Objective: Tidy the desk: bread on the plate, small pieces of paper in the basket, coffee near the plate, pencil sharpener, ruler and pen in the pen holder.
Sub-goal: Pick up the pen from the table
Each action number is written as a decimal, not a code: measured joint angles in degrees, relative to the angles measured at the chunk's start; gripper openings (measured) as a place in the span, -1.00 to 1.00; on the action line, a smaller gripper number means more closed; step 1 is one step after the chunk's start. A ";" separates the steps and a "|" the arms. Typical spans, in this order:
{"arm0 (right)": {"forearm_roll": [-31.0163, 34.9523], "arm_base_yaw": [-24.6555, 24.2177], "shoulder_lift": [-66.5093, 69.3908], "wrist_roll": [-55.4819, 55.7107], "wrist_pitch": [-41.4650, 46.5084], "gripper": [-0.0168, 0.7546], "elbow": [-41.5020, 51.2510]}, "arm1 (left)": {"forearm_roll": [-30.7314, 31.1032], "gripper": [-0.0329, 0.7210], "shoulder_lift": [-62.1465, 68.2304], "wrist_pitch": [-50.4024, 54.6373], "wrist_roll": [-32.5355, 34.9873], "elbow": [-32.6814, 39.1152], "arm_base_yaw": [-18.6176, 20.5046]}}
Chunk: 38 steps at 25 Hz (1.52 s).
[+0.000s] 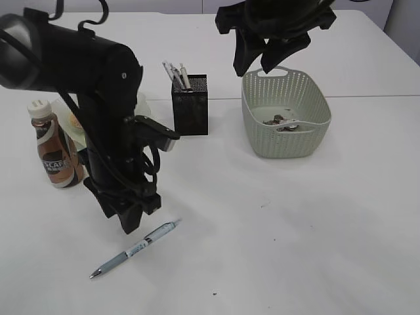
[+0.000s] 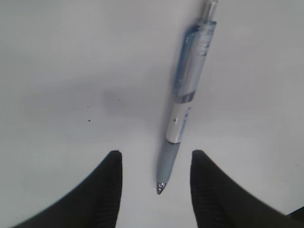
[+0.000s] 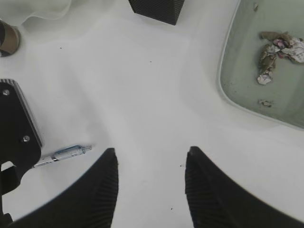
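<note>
The pen (image 1: 135,249) is seen lying flat on the white desk (image 1: 295,230), near the front. Its tip is pointed toward the front left edge. The left gripper (image 2: 156,164) is held low, right above the pen's tip end. Its two black fingers (image 2: 107,190) are spread apart, one on each side of the tip, and nothing is gripped. The pen is not touched by them.

The right gripper (image 3: 149,161) is held high, near the back by the basket (image 1: 286,113). Its fingers (image 3: 97,190) are spread apart too, and nothing is held between them.

The small pieces of paper (image 3: 278,50) are seen inside the basket, on its floor. The pen holder (image 1: 190,105) is stood upright left of the basket, well apart from it. Some thin things are stuck up out of its top, but which ones cannot be told.

The coffee (image 1: 54,147) is stood upright at the left, with its white cap on. The plate (image 1: 72,118) is seen just behind it, mostly hidden by the left arm. A bit of brown bread (image 1: 75,121) is seen on it.
</note>
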 joint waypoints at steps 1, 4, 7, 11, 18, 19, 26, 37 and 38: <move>-0.46 0.00 0.00 0.00 0.00 -0.06 0.00 | -0.26 -0.01 0.60 0.00 0.06 0.00 -0.53; -2.02 0.00 0.00 0.00 0.00 -0.06 0.00 | -0.70 -0.03 1.69 -0.64 0.14 0.00 -3.06; -3.49 0.00 0.00 0.00 0.00 -0.06 0.00 | -0.70 -0.04 1.78 -3.14 0.19 0.00 -5.67; -4.50 0.00 0.00 0.00 0.13 -0.06 0.00 | 0.06 -0.04 2.72 -4.51 0.27 0.00 -6.54; -4.74 0.00 0.00 0.00 0.13 -0.06 0.00 | 1.35 -0.03 5.23 -4.41 -0.37 0.00 -6.54; -4.74 0.00 0.00 0.00 0.13 -0.06 0.00 | 1.50 -0.03 5.71 -4.30 -0.47 0.00 -6.54; -4.74 0.00 0.00 0.00 0.13 -0.06 0.00 | 2.15 -0.03 8.15 -3.56 -0.47 0.00 -6.54; -4.74 0.00 0.00 0.00 0.13 -0.06 0.00 | 2.65 -0.04 8.64 -3.13 -0.47 0.00 -6.54; -4.74 0.00 0.00 0.00 0.13 -0.06 0.00 | 2.41 -0.05 8.64 -3.13 -0.47 0.00 -6.54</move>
